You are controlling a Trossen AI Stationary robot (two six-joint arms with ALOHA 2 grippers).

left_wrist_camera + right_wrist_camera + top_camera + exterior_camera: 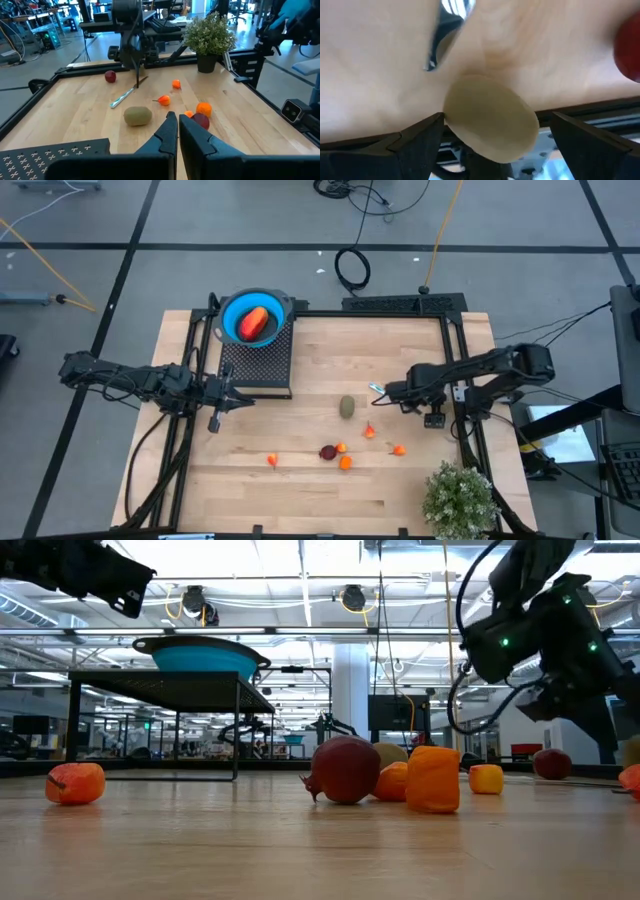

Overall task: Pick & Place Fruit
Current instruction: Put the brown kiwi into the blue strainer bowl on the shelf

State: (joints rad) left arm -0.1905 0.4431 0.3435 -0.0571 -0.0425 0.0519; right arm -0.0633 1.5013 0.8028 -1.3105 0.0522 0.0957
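Note:
The brownish-green oval fruit (347, 407) lies mid-table, also in the left wrist view (137, 116). A red-orange piece (256, 323) sits in the blue bowl (232, 308). A dark red fruit (327, 451) and several tiny orange ones (345, 463) lie toward the near edge. A second dark red fruit (110, 76) lies by the right arm. My right gripper (378, 392) (497, 116) is open, just right of the oval, and has a second, tan oval fruit between its fingers. My left gripper (238, 396) (177, 122) is shut and empty, beside the rack.
The bowl sits on a black mesh rack (255, 365) at the table's far left. A thin silvery-blue utensil (122, 97) lies on the table next to my right gripper. A bushy potted plant (460, 495) stands at the near right corner. Black frame rails (455, 370) edge the table.

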